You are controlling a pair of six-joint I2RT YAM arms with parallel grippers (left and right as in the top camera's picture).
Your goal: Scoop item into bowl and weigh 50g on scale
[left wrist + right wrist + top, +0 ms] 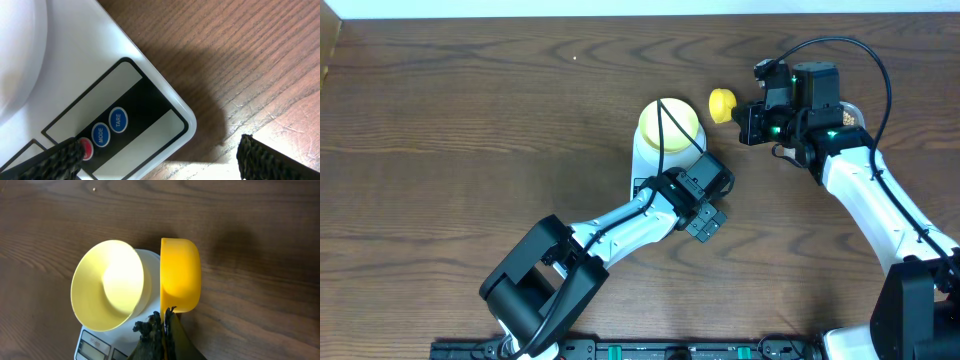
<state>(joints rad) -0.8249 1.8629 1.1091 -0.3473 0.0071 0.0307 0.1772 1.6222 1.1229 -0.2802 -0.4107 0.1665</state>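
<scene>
Left arm stretches low over the one scale [100, 65], left claw [160, 150] spread wide, a finger [60, 156] at the red button [86, 149]; right arm bends inward, right claw [162, 325] clamped on one yellow scoop [180, 275] beside the yellow bowl [107, 285], which stands on the scale.

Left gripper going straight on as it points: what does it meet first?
Likely the scale, at its button panel: one finger by the red button, the other over table past the corner; depth unclear.

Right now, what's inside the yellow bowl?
Nothing visible: the bowl looks bare inside. Glare washes out its bottom; in the overhead view, a cable crosses it.
</scene>
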